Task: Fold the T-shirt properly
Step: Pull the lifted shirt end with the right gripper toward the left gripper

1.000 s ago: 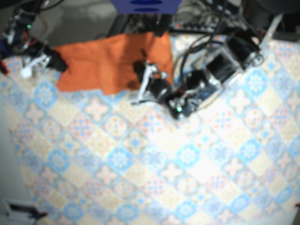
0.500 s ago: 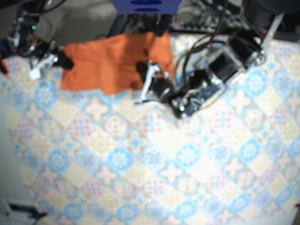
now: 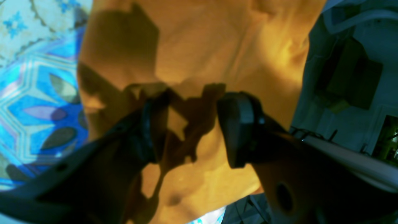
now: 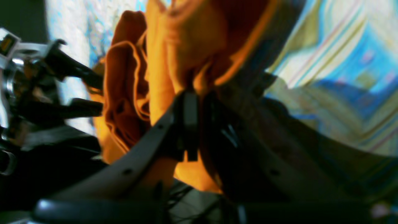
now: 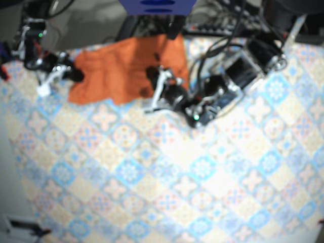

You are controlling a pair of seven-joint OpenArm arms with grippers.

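The T-shirt (image 5: 121,66) lies at the far left of the patterned table (image 5: 202,192), partly gathered. Its long axis runs left to right along the far edge. The right gripper (image 4: 199,99), which stands at the scene's left end of the garment, is clamped on a bunched fold of the orange cloth. In the right wrist view the fabric rises directly out of the closed jaws, and several hemmed layers are stacked just beside them. The left gripper (image 3: 189,130) stands over the garment's near right portion. Its jaws are parted, with cloth showing between and beneath the two fingers. Whether the pads touch the fabric cannot be determined from the left wrist view, and nothing is pinched between them. The governing relation is as follows: the two grippers sit at opposite ends of the shirt's long axis, the right one holding the left end and the left one unengaged at the right end. The free cloth lies directly below the left gripper rather than to one side of it. In judgement, the next action belongs to the left arm, which is the nearer arm to the unsecured end. It requires a short descent and closure on that end, so that both ends are held before any fold is drawn across. A fold carried by the right arm alone would probably drag the garment instead of laying it flat.
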